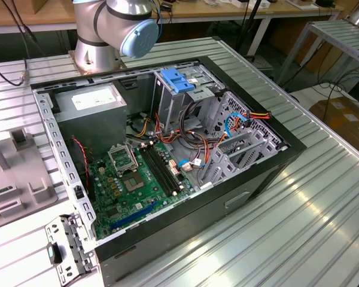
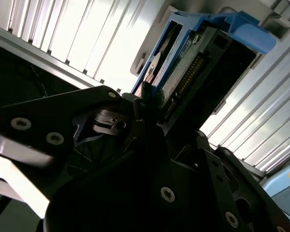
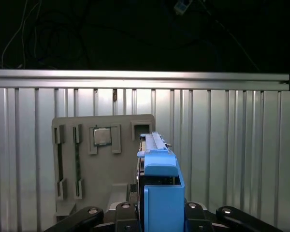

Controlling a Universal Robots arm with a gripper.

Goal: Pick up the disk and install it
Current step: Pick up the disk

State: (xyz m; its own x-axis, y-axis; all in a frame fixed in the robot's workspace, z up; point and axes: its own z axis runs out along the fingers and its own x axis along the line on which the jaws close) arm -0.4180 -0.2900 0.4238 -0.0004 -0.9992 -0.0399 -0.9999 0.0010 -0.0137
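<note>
The disk (image 3: 157,186) stands on edge between the black fingers of my gripper (image 3: 157,210), which is shut on it. Blue plastic rails frame the disk, and its dark body and connector edge show in the second wrist view (image 2: 183,67), close against the gripper (image 2: 147,113). In the first wrist view the disk hangs above a grey fixture tray (image 3: 87,193) on the ribbed metal table. The open computer case (image 1: 251,185) lies on its side in the exterior view, with a metal drive cage (image 1: 179,101) at its far end.
A light-blue latch (image 1: 176,81) tops the drive cage. A grey power-supply box (image 1: 90,107), the green motherboard (image 1: 137,179) and loose cables (image 1: 197,149) lie inside the case. The grey tray (image 1: 24,179) lies at the exterior view's left and holds a processor chip (image 3: 102,136). The arm's base (image 1: 102,36) stands behind the case.
</note>
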